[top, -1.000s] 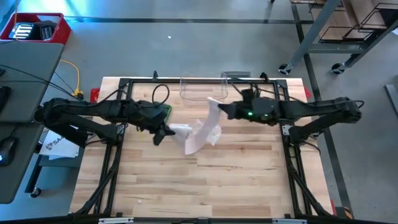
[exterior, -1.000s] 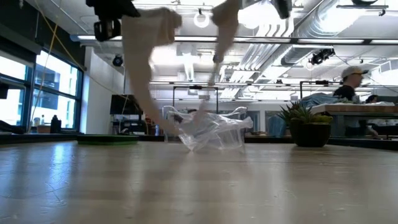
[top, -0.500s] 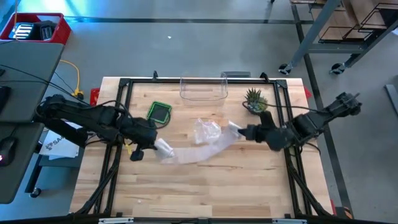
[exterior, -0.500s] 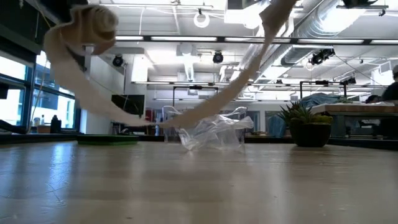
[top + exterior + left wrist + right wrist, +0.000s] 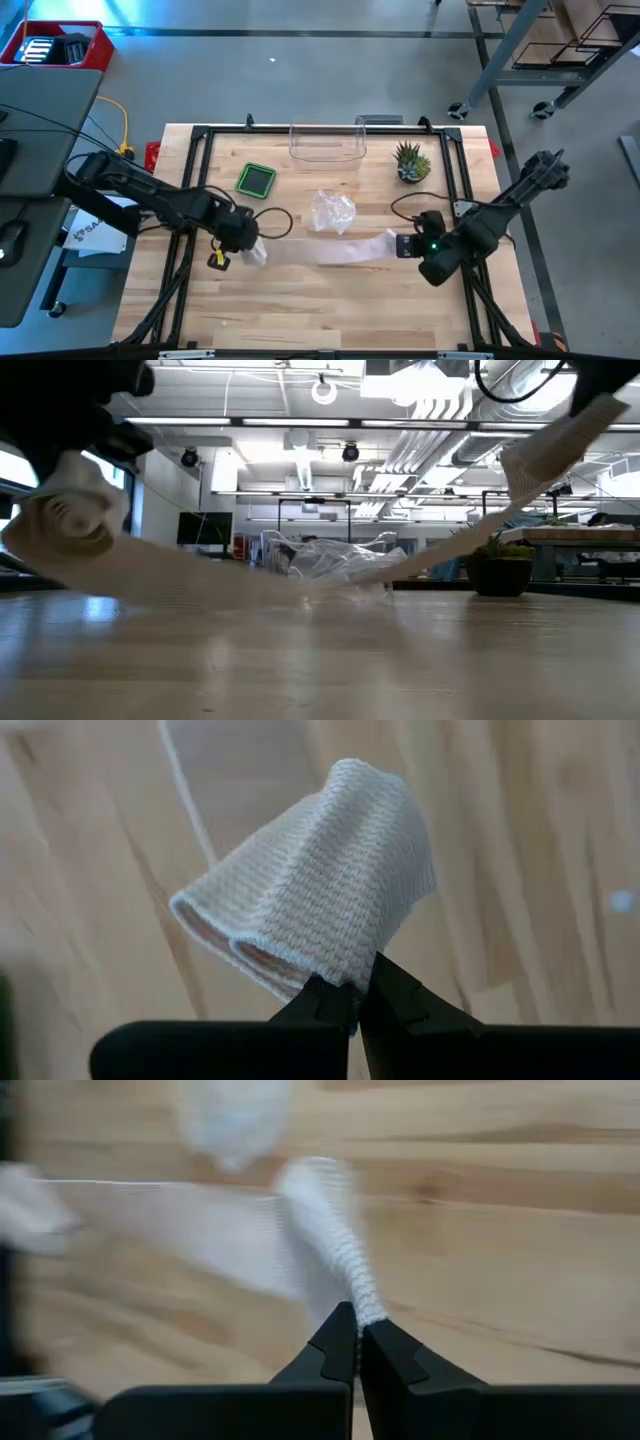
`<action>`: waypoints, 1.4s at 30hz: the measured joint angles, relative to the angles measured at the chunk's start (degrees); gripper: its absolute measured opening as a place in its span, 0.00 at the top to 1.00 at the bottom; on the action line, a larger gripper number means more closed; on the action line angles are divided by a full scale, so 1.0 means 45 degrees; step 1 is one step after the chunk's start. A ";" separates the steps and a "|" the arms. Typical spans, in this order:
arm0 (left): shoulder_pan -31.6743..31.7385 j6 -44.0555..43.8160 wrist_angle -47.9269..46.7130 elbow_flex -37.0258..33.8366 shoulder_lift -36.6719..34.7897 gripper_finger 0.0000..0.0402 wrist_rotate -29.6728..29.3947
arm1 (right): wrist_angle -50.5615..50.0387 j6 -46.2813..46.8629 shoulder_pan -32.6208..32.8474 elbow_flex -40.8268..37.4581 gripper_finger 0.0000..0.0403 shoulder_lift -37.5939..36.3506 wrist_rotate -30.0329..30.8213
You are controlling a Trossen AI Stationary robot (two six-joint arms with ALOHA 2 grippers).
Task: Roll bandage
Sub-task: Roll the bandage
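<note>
Bandage (image 5: 320, 250) is held at both ends, stretched as a pale strip between the two pincers above the wooden table (image 5: 300, 310). The left pincer (image 5: 357, 1005) is closed tight on the rolled end of it; in the left wrist view the woven roll (image 5: 320, 910) is seen rising directly from the pinched fingertips, its layered edge turned to one side. In the high view that pincer (image 5: 243, 243) is found on the left half of the table, with the roll (image 5: 254, 255) just beside it. In the low view the roll (image 5: 70, 525) is seen held above the wood, the strip sagging away from it toward the table.

The right pincer (image 5: 358, 1335) is likewise clamped shut on the free end of the strip (image 5: 330, 1240), which is gathered into a narrow fold at the fingertips and widens away from them. In the high view this pincer (image 5: 400, 243) is placed on the right half of the table, facing the left one, the strip running nearly straight between them.

Beyond the middle of the strip, on the far side from both pincers, a crumpled clear plastic wrapper (image 5: 332, 212) is lying on the table. Farther back from the left pincer a green-rimmed dark pad (image 5: 257, 179) is set. A small potted plant (image 5: 409, 160) is standing behind the right pincer, and a clear plastic bin (image 5: 327, 142) is placed at the far edge of the table.
</note>
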 joint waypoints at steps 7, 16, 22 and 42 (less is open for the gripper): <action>-0.0512 -0.1080 -0.0063 -0.1093 0.0382 1.00 0.0301 | -0.1017 0.0063 -0.0092 0.0000 1.00 0.0329 -0.2067; -0.0725 -0.0757 0.0434 -0.1249 0.0431 1.00 0.0932 | -0.0522 -0.0005 0.0020 0.0000 1.00 0.0294 -0.3127; -0.0725 -0.0751 0.0742 -0.1249 0.0431 0.98 0.0933 | 0.0440 0.0177 0.0020 0.0000 1.00 0.0319 -0.3357; -0.0778 -0.1175 0.0568 -0.1242 0.0431 0.63 0.1938 | 0.1472 -0.0002 -0.0014 0.0000 1.00 0.0319 -0.3932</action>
